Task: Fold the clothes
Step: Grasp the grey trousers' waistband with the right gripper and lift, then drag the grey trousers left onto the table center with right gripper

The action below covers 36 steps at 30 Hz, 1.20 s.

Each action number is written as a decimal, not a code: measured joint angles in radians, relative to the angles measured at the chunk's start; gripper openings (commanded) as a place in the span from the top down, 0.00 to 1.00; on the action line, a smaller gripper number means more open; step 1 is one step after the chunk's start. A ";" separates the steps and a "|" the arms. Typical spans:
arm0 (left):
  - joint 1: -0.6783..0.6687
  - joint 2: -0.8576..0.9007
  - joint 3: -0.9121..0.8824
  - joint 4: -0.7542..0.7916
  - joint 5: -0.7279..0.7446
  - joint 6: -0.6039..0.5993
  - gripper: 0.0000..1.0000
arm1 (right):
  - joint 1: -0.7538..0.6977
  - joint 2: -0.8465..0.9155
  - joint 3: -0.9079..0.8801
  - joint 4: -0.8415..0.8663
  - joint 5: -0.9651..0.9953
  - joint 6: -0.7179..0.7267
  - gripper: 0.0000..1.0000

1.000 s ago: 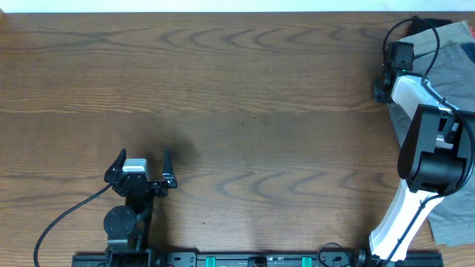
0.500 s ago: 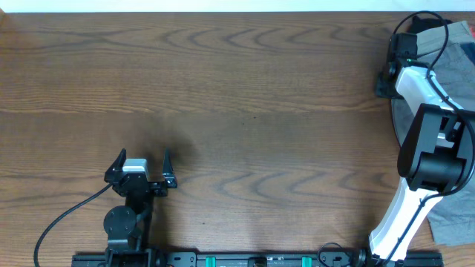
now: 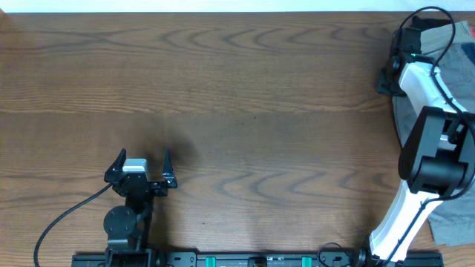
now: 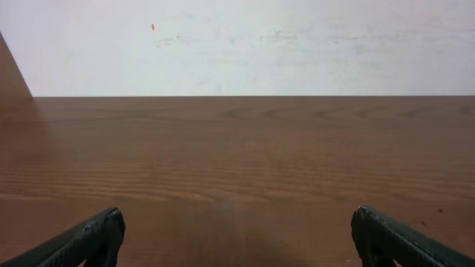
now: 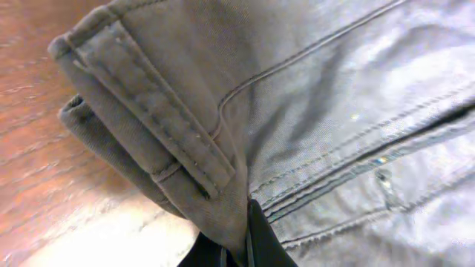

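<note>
The grey shorts [image 3: 445, 70] lie bunched at the table's far right edge, partly under my right arm. In the right wrist view the grey fabric [image 5: 312, 111] with seams and a belt loop fills the frame. My right gripper [image 5: 249, 241] is shut on a fold of the shorts; in the overhead view it sits at the back right corner [image 3: 404, 41]. My left gripper [image 3: 141, 162] is open and empty over bare wood near the front left; its two fingertips show wide apart in the left wrist view [image 4: 236, 237]. A bit of red cloth [image 3: 469, 30] shows at the edge.
The brown wooden table [image 3: 245, 111] spans the view, with a pale wall behind it [image 4: 245, 44]. More grey cloth [image 3: 453, 215] hangs at the front right by the right arm's base. A black cable [image 3: 67, 215] trails from the left arm.
My right gripper has risen a little with the grey fabric in it. The left arm has not moved.
</note>
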 measured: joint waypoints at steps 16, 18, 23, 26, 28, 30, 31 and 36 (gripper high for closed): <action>0.000 0.000 0.000 0.000 0.000 0.000 0.02 | 0.101 -0.121 0.002 -0.064 0.015 0.018 0.99; 0.000 0.000 0.000 0.000 0.000 0.000 0.02 | 0.135 -0.151 0.002 -0.063 0.011 0.018 0.99; 0.000 0.000 0.000 0.000 0.000 0.000 0.02 | 0.226 -0.200 0.002 -0.061 -0.048 0.019 0.99; 0.000 0.000 0.000 0.000 0.000 0.000 0.02 | 0.284 -0.201 0.002 -0.061 -0.132 0.021 0.99; 0.000 0.000 0.000 0.000 0.000 0.000 0.02 | 0.322 -0.201 0.002 -0.060 -0.187 0.021 0.99; 0.000 0.000 0.000 0.000 0.000 0.000 0.02 | 0.365 -0.201 0.002 -0.052 -0.243 0.022 0.99; 0.000 0.000 0.000 0.000 0.000 0.000 0.02 | 0.388 -0.201 0.002 -0.050 -0.269 0.022 0.99; 0.000 0.000 0.000 0.000 0.000 0.000 0.02 | 0.528 -0.200 0.002 -0.039 -0.357 0.022 0.99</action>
